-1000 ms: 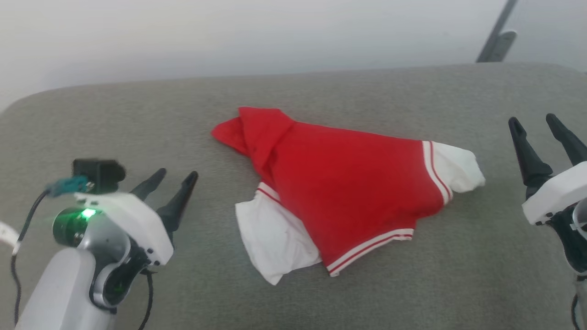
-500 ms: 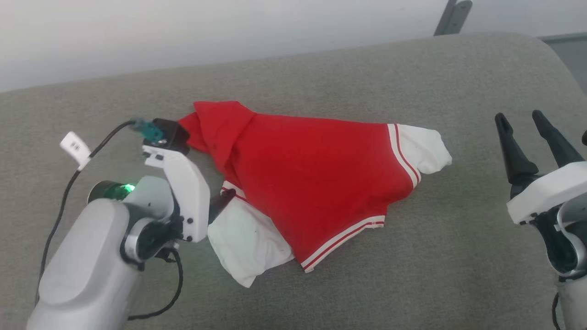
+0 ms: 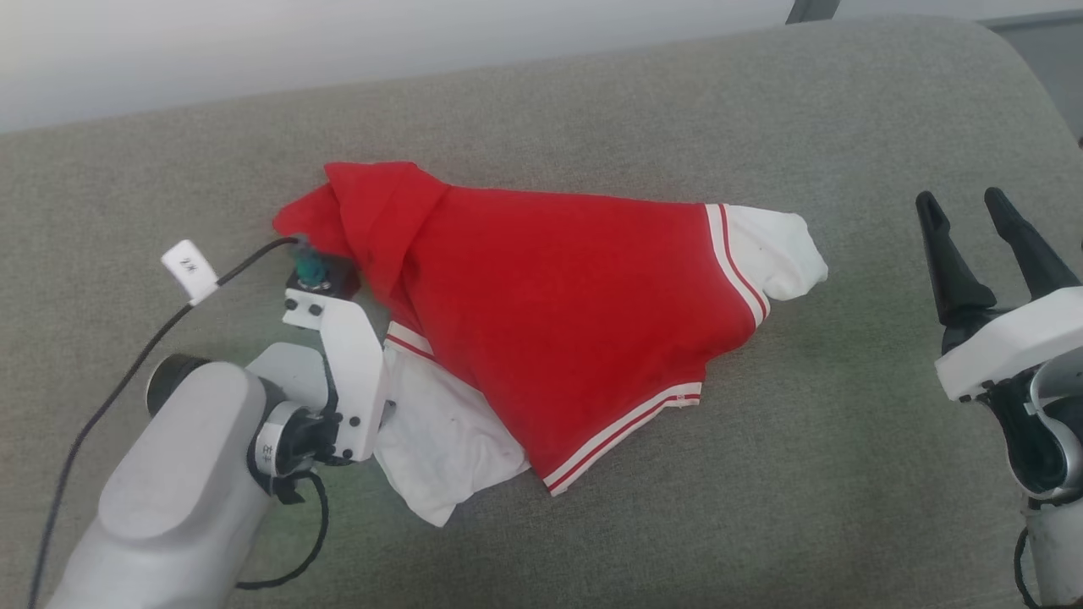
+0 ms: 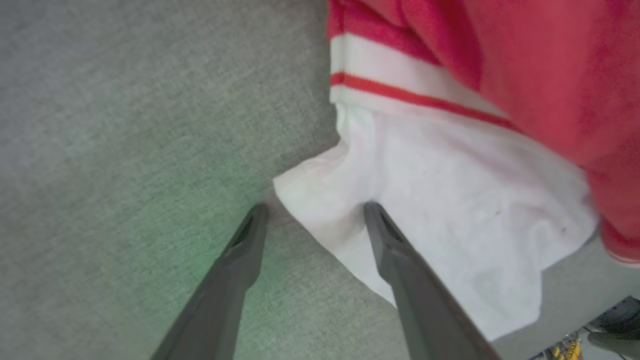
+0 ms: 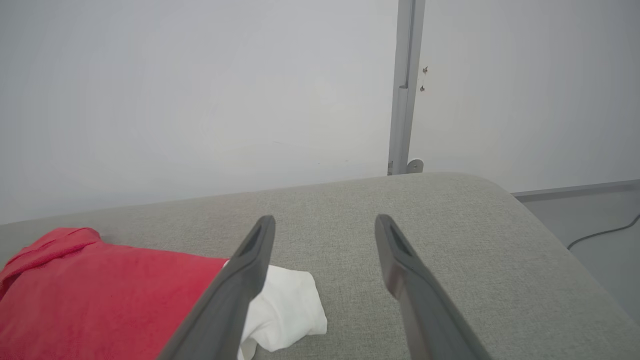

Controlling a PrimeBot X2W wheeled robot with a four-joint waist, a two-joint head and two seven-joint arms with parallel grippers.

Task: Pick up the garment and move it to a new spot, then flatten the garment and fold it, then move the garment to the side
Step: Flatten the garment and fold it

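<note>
Left gripper (image 4: 315, 207), fingers spread wide, nothing grasped, at the near-left edge of the garment (image 3: 558, 313).
Garment lies rumpled on a grey cushion (image 3: 761, 507), red side up, white panels showing at its near-left and right ends. The corner of the near-left white panel sits between the left gripper's fingertips; whether they touch it cannot be told. Right gripper (image 3: 960, 199), likewise spread and empty, stands well apart to the garment's right.
</note>
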